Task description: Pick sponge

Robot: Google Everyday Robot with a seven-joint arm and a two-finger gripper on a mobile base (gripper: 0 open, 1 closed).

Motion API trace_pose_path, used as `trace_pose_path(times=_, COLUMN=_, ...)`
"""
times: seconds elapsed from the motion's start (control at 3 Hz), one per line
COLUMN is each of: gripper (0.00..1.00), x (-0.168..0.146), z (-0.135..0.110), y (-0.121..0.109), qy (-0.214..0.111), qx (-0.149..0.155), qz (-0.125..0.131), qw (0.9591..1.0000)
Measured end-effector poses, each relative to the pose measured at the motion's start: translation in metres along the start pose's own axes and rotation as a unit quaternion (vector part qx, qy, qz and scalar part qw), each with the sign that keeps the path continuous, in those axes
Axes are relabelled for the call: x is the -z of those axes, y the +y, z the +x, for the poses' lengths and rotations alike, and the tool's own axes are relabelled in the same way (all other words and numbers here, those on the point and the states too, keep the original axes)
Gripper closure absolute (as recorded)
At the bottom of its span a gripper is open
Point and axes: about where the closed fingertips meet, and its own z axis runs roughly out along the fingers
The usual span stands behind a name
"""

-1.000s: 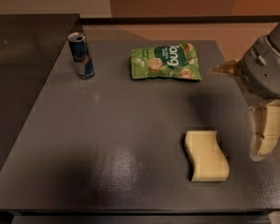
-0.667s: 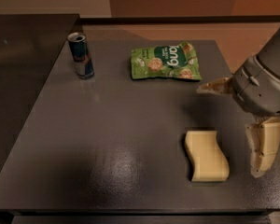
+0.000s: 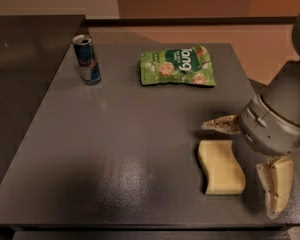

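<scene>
The pale yellow sponge lies flat on the dark grey table near its front right corner. My gripper hangs over the sponge's right side, low above the table. It is open: one cream finger points left just behind the sponge, the other finger hangs down to the sponge's front right. The sponge sits partly between them, and I cannot tell whether either finger touches it.
A green snack bag lies at the back centre of the table. A blue drink can stands upright at the back left. The table's right edge is close to the gripper. A dark counter adjoins on the left.
The gripper has moved left and down toward the sponge, now straddling its right side. The sponge, bag and can have not moved.
</scene>
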Motion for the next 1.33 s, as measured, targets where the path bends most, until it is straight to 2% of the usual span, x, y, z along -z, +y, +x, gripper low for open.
trace_pose_path(times=0.33, gripper=0.17, x=-0.012, z=-0.001, y=0.002, qy=0.003, qx=-0.004, qz=0.005, qw=1.0000)
trace_pose_path(times=0.67, gripper=0.41, x=-0.018, z=-0.003, y=0.001, qy=0.009, qx=-0.007, qz=0.009, qw=0.9999)
trace_pose_path(times=1.0, gripper=0.63, x=-0.015, z=-0.008, y=-0.001, qy=0.014, qx=-0.008, qz=0.012, qw=0.9998)
trace_pose_path(times=1.33, gripper=0.88, x=0.003, z=-0.016, y=-0.009, qy=0.020, qx=-0.016, qz=0.020, qw=0.9995)
